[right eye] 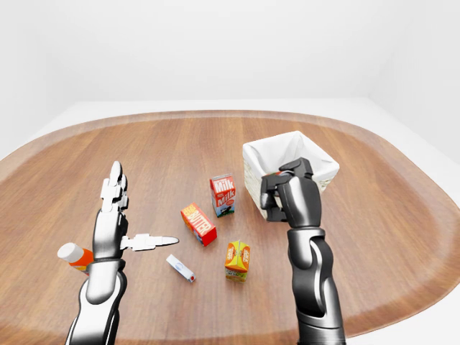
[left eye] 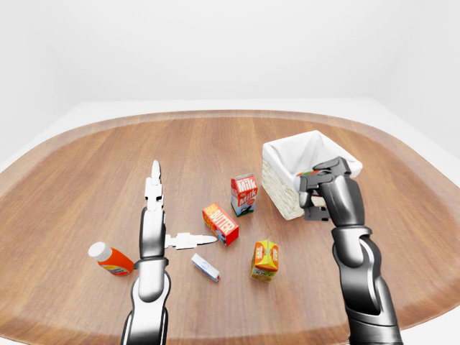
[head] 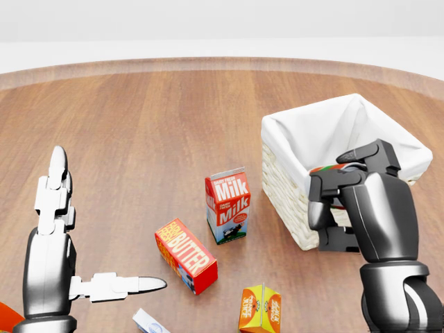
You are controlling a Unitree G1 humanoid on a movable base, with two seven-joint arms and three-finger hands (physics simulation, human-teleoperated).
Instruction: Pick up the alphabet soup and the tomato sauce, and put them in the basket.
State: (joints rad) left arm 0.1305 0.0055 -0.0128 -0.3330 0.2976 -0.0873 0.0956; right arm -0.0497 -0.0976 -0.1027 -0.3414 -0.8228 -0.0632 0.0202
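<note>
Bottle point(left eye: 109, 259) with white cap and orange body lies on its side at the far left of the left-eye view on the smooth wooden table point(left eye: 86, 172), just left of my left hand point(head: 66, 257), whose fingers are spread and hold nothing. Moving right: butter box point(head: 185, 254), milk carton point(head: 227, 205) and small orange carton point(head: 260, 309), all stiff printed cardboard. My right hand point(head: 343, 201) is closed around a can point(head: 324, 169), red-and-green rim just showing, over the near wall of the woven, cloth-lined basket point(head: 333, 139); I judge it rigid, smooth, fairly heavy, best gripped round its side.
</note>
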